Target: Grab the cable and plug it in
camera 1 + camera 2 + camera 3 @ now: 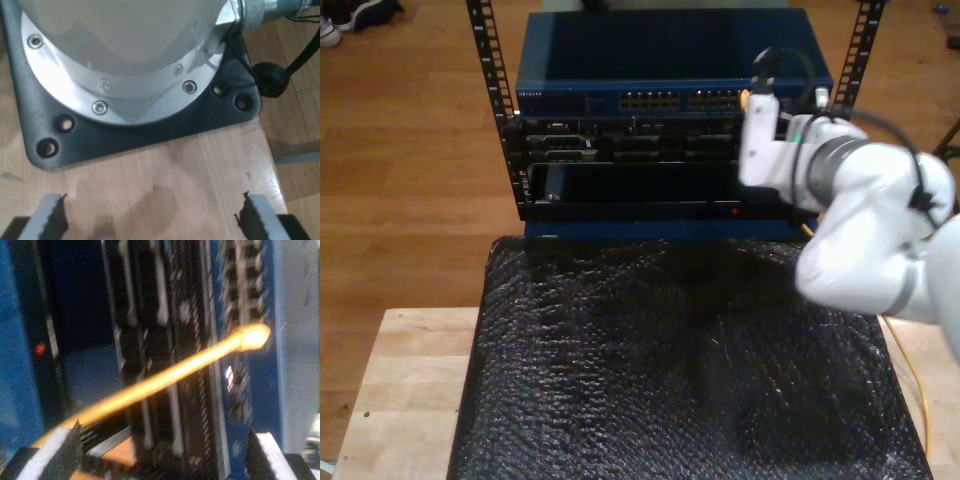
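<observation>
My second gripper (162, 455) reaches up to the rack (660, 100), jaws wide apart, the cable (165, 375) apparently let go, its plug (254, 336) in one of the ports; my first gripper (150, 220) idles open.

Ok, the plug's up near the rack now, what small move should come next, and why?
Probably ease my second gripper slowly back from the rack, leaving the plug in place. The cable runs from the jaw area to a tip that looks already seated in a port. The second wrist view is blurred, so I cannot tell which port it is in; go slowly.
</observation>
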`<state>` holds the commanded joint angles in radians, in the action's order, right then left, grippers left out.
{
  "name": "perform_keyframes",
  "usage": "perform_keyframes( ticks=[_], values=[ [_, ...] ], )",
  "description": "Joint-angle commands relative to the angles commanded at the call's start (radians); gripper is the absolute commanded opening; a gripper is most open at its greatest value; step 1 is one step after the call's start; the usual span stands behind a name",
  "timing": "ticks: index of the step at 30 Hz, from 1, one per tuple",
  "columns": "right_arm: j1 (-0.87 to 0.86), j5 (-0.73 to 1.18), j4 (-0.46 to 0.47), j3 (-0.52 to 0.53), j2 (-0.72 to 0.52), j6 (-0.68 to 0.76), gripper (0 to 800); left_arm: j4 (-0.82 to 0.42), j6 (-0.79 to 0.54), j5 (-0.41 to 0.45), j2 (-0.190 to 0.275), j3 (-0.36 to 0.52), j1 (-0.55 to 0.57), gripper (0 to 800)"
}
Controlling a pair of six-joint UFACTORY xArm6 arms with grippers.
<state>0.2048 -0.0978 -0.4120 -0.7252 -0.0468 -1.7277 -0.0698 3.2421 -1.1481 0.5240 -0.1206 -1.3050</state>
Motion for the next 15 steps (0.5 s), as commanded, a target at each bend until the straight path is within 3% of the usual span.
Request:
perform_keyframes(
  ticks=[11, 15],
  values=[
    [-0.278, 0.428, 0.319, 0.009, -0.172, -0.034, 798, 0.0, 0.0, 0.0, 0.0, 0.0, 0.0, 800],
    [-0.359, 0.582, 0.358, 0.02, -0.219, -0.1, 798, 0.0, 0.0, 0.0, 0.0, 0.0, 0.0, 800]
  ],
)
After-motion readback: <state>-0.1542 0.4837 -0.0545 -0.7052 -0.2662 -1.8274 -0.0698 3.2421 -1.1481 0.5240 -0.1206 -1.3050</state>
